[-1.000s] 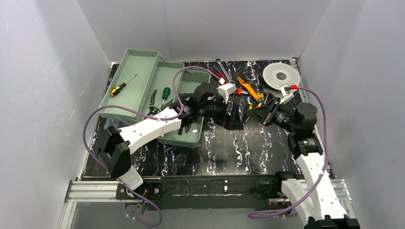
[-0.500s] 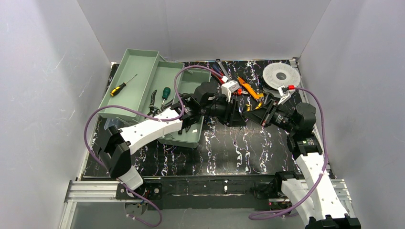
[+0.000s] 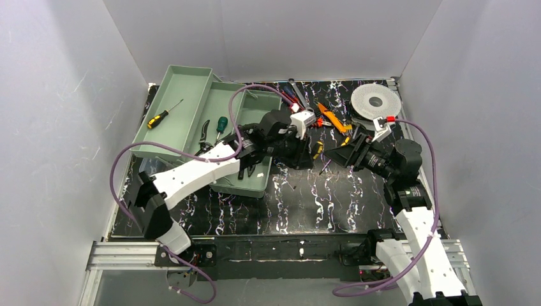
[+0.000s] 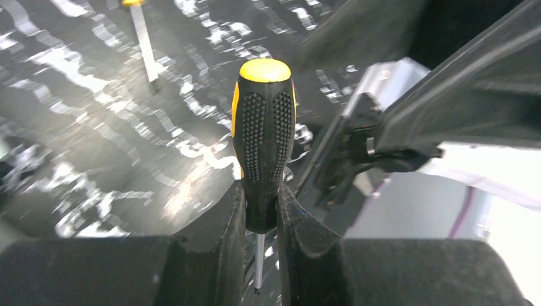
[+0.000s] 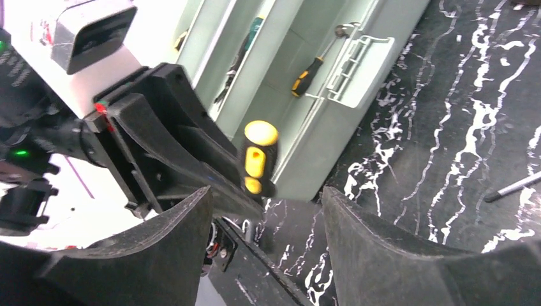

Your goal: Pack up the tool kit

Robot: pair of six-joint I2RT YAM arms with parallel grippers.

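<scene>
Right hand (image 5: 266,194) let go, wide; left hand (image 4: 261,199) clamps screwdriver (image 4: 263,127), cap pointing up.

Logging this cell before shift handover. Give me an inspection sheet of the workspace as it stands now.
Surface: black marbled tabletop, partly covered.
Job's things: tool kit open at left; trays hold a small screwdriver, a pliers-type tool and a green-handled screwdriver.
Clutter: loose hand tools and white spool, far right.
Grippers: left gripper shut on yellow-black screwdriver; right gripper open, facing it.
Cables: purple cables loop off both arms.
Surroundings: plain white walls on three sides.
</scene>
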